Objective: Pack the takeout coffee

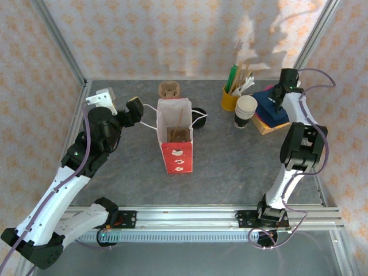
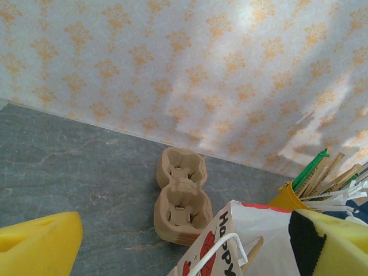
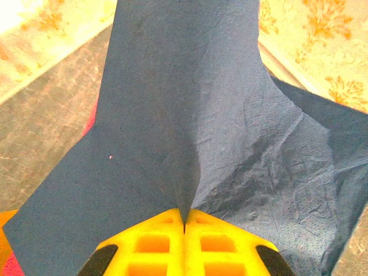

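A white paper bag with a red lower panel and white cord handles (image 1: 175,138) stands open at the centre of the top view. In the left wrist view its side (image 2: 221,250) carries red and black lettering that seems to read "HAPPY". The white marks on the red panel are too small to read.

The takeout coffee, a small dark cup with a round black lid (image 1: 199,112), sits on the grey table (image 1: 230,167) just right of the bag's far edge, partly behind a handle loop.

The left gripper (image 1: 136,109) hangs left of the bag's top. Its yellow foam fingers (image 2: 34,244) sit wide apart at the bottom corners of the wrist view, holding nothing. Beyond them lies a brown moulded-pulp two-cup carrier (image 2: 181,198).

At upper right stand a yellow cup of sticks and straws (image 1: 230,98) and a stack of white lidless cups (image 1: 245,110). Further right, the right gripper (image 3: 184,221) has its yellow fingers pressed together, pinching a fold of dark blue paper napkin (image 3: 184,115) on the napkin pile (image 1: 270,108).
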